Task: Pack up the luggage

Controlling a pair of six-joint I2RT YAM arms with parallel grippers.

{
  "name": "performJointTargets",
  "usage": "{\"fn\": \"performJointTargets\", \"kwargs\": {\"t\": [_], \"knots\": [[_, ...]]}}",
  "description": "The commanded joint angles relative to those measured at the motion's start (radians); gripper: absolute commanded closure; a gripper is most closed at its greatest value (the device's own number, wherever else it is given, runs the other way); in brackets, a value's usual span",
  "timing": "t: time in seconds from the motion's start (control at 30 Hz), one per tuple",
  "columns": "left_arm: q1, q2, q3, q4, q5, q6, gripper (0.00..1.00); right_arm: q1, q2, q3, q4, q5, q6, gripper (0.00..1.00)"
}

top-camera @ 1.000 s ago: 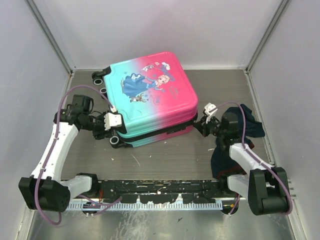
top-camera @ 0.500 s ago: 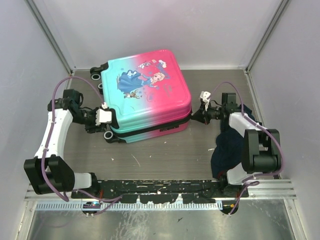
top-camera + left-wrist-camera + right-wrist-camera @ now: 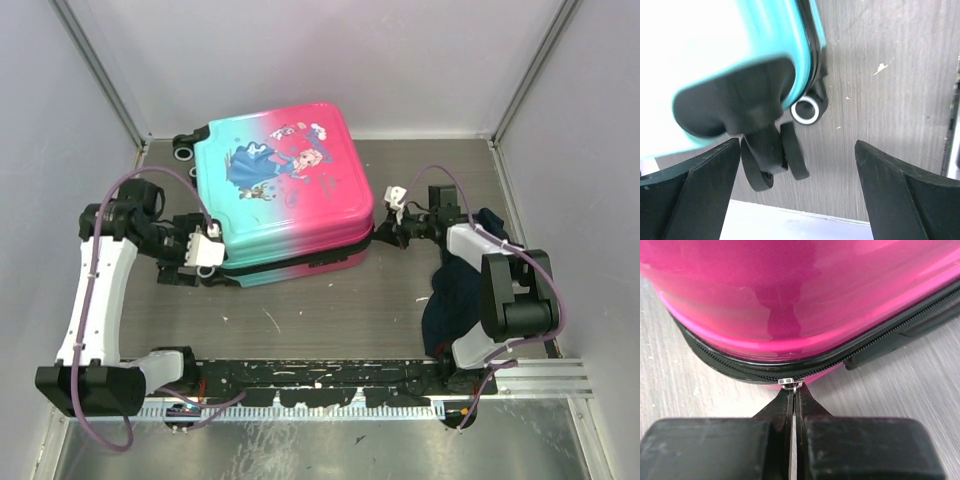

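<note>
The luggage [image 3: 280,190] lies flat and closed at the middle back, turquoise on the left fading to pink on the right, print side up. My right gripper [image 3: 380,235] is at its pink right corner. In the right wrist view it is shut [image 3: 794,390] on the silver zipper pull [image 3: 791,383], at the black zip line under the pink shell [image 3: 790,300]. My left gripper [image 3: 192,262] is open at the turquoise front-left corner. In the left wrist view its fingers [image 3: 797,192] stand wide apart, with a black caster wheel [image 3: 771,160] between them, close to the left finger.
A dark navy cloth heap [image 3: 462,295] lies at the right, under and beside my right arm. Grey walls close in the left, back and right sides. A black and metal rail [image 3: 320,378] runs along the near edge. A second wheel [image 3: 805,110] sits under the shell.
The luggage has slid and turned towards the back left. My right gripper has moved left with it at the zip. My left gripper has shifted left along the front-left corner.
</note>
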Motion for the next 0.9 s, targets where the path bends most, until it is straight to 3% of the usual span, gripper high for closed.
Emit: {"fn": "performJointTargets", "kwargs": {"t": [0.0, 0.13, 0.27, 0.43, 0.5, 0.67, 0.8, 0.87], "knots": [[-0.011, -0.045, 0.169, -0.217, 0.014, -0.021, 0.02, 0.181, -0.049, -0.057, 0.094, -0.128, 0.069, 0.99], [-0.011, -0.005, 0.322, -0.214, 0.096, -0.207, 0.0, 0.291, -0.069, -0.13, 0.259, -0.104, 0.198, 0.99], [-0.037, 0.132, 0.494, -0.068, 0.19, -0.634, 0.02, 0.385, -0.089, -0.186, 0.415, -0.067, 0.344, 0.99], [-0.174, 0.354, 0.691, 0.227, 0.076, -1.237, 0.02, 0.511, -0.125, -0.265, 0.638, 0.064, 0.561, 0.99], [-0.229, 0.445, 0.77, 0.338, -0.018, -1.393, 0.02, 0.558, -0.13, -0.292, 0.714, 0.143, 0.617, 0.99], [-0.381, 0.714, 0.992, 0.52, -0.384, -1.524, 0.02, 0.638, -0.115, -0.308, 0.809, 0.339, 0.688, 0.99], [-0.429, 0.961, 1.259, 0.58, -0.63, -1.534, 0.02, 0.666, -0.111, -0.307, 0.833, 0.387, 0.698, 0.99], [-0.47, 1.063, 1.333, 0.704, -0.821, -1.487, 0.02, 0.677, -0.112, -0.317, 0.836, 0.391, 0.687, 0.99]]}}
